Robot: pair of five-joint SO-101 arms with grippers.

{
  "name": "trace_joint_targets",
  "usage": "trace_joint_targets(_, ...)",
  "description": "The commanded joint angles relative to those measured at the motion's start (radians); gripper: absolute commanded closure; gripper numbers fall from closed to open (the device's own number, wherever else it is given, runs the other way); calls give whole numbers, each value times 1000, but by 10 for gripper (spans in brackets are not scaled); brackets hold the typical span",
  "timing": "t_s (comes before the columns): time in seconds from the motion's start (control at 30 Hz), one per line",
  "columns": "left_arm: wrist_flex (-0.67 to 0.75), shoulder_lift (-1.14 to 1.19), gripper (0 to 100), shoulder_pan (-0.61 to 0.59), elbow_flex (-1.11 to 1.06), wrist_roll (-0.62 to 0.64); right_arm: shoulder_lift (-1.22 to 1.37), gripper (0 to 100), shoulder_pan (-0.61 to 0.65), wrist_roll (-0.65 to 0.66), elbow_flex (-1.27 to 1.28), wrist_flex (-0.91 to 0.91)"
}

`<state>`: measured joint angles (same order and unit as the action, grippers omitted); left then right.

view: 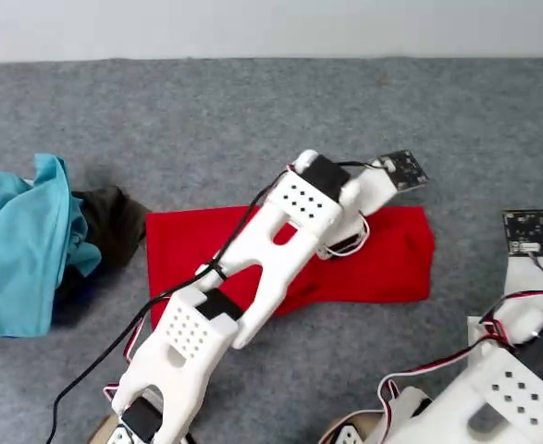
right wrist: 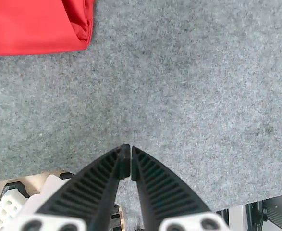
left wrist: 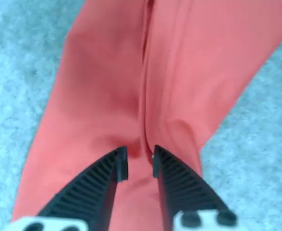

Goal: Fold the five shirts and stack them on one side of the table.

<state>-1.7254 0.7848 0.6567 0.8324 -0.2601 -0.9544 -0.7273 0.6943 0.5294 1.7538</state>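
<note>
A red shirt [view: 387,264] lies folded into a wide band in the middle of the grey table; it also appears in the right wrist view [right wrist: 30,24]. My left arm stretches across it, with my left gripper [view: 348,242] down on its right half. In the left wrist view my left gripper [left wrist: 140,163] is part open on a raised crease of the red shirt [left wrist: 107,96], cloth between the tips. My right gripper [right wrist: 130,161] is shut with nothing in it, hovering over bare felt off the shirt's corner. The right arm [view: 502,388] sits at the front right.
A heap of unfolded shirts lies at the table's left edge: a teal one [view: 21,250] on top, a dark one [view: 109,222] beside it. Grey felt [view: 252,120] stretches open behind the red shirt and to its right.
</note>
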Motion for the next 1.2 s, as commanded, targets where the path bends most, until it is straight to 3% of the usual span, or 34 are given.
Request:
trace_joint_targets(0.0,-28,-101,907,37,36,-11,-16,990,-8,6,-5,33)
trace_joint_targets(0.37,-28,-126,907,78,27,-9,-12,990,-8,6,-5,33)
trace_joint_targets(0.87,-28,222,907,-28,30,-11,-10,990,-7,6,-3,15)
trace_joint_targets(1.17,-29,75,907,-28,25,-5,-8,990,42,6,5,-27)
